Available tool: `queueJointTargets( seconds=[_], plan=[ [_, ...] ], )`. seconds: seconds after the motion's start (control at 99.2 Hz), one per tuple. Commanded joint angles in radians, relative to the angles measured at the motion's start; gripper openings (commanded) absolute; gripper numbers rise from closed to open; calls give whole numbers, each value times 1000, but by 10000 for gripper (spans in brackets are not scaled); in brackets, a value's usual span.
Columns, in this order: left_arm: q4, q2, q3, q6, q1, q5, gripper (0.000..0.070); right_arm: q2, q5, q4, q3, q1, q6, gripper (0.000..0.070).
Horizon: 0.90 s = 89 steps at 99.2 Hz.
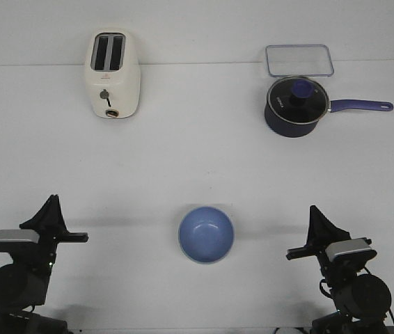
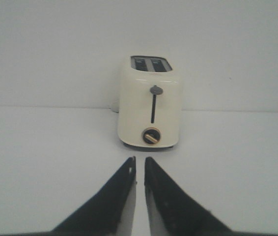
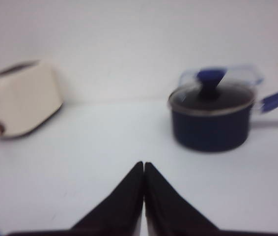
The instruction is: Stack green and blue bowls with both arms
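Bowls first: only one spot on the surface [image 1: 197, 160] has a bowl showing, the blue bowl [image 1: 206, 234], sitting upright near the front edge, between the two arms and touching neither. It has a thin pale-blue rim around it in the front view, and nothing shows that the green bowl is already under it or that the stack is done, but I honestly can't tell for sure from these angles. Left gripper [image 2: 140, 164] has its jaws nearly pressed together with just a thin slit between them and nothing in there; it's pointing at the cream toaster [image 1: 114, 67] at the back. Right gripper [image 3: 144, 167] is clenched tight, also empty, aimed towards the dark blue saucepan [image 1: 294, 106] with its glass lid, and a clear container lid [image 1: 299, 60] lies just behind that. Both arms sit low at the front corners, well apart from the bowl. So this looks like a parked pose: either the job's finished, or the next move needs a green bowl found first, jaws opened, and a reach toward the centre.
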Motion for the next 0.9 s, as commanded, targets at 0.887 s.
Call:
queueJointTargets(
  seconds=[0.887],
  plan=[
    [-5,-102,-9,52,36,0,15,0,2,28,0,5,-14,0]
  ],
)
